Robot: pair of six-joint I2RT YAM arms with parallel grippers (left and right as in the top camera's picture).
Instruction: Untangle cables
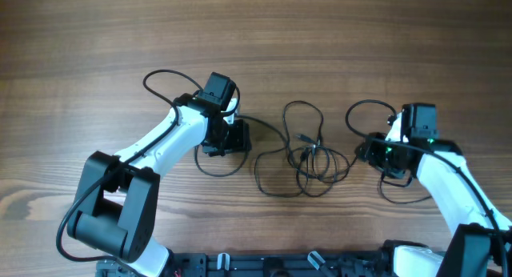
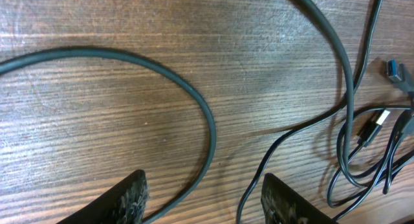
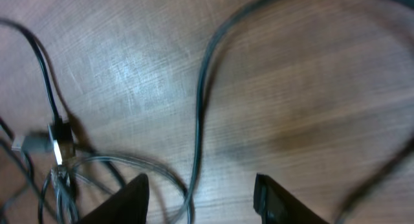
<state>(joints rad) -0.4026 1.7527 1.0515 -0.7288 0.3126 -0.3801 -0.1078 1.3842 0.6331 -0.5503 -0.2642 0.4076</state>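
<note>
**On the wooden bench, a knot of cables between two arms**

At each side of the bench one arm reaches in from the near edge: the left arm and the right arm. Between them lie the thin black cables, in several loops that cross one another. The left end effector stands just beside the tangle with its fingers apart; one strand runs on the wood between them and is not pinched. The right end effector is also spread over a strand and holds nothing. Small plugs lie in the middle of the knot.
</note>
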